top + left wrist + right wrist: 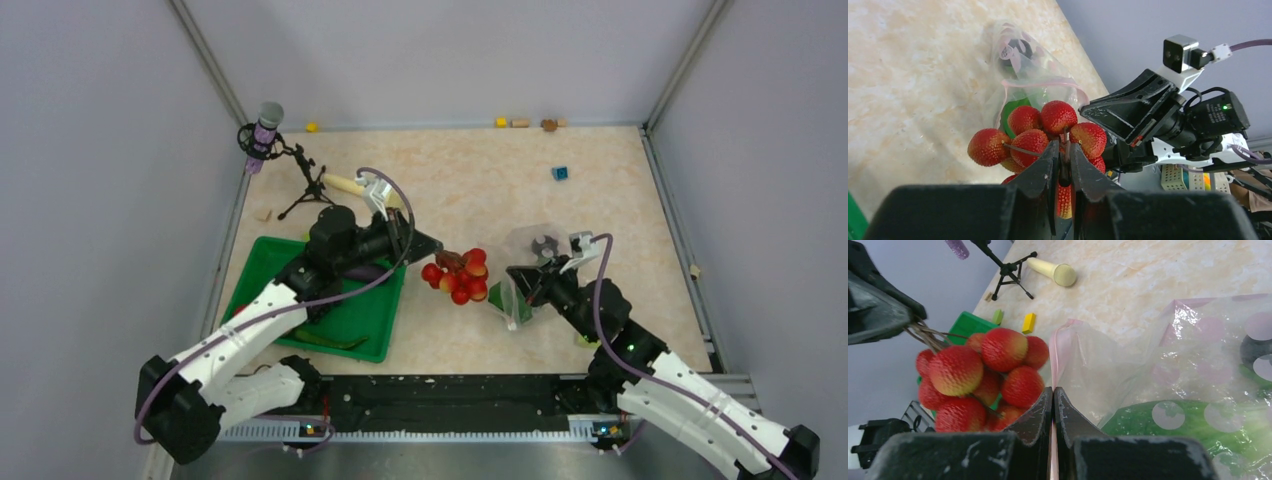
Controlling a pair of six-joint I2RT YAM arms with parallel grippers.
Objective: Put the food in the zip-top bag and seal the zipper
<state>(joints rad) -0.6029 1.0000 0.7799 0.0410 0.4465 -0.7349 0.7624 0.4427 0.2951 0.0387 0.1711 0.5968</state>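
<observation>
My left gripper (438, 254) is shut on the stem of a bunch of red strawberries (458, 277) and holds it just left of the zip-top bag (540, 262). In the left wrist view the stem sits between the closed fingertips (1064, 150) with the strawberries (1058, 117) in front of the bag's mouth (1040, 82). My right gripper (520, 276) is shut on the bag's pale pink zipper strip (1060, 350), pinched at the jaws (1053, 390). Inside the bag (1158, 365) lie green bok choy (1188, 420) and a dark item (1255, 347).
The green tray (260, 262) lies at the left under my left arm, with a green piece (325, 340) on it. A microphone on a tripod (265, 130) and a pale yellow handheld microphone stand behind it. A blue block (560, 173) lies far right; small blocks line the back wall.
</observation>
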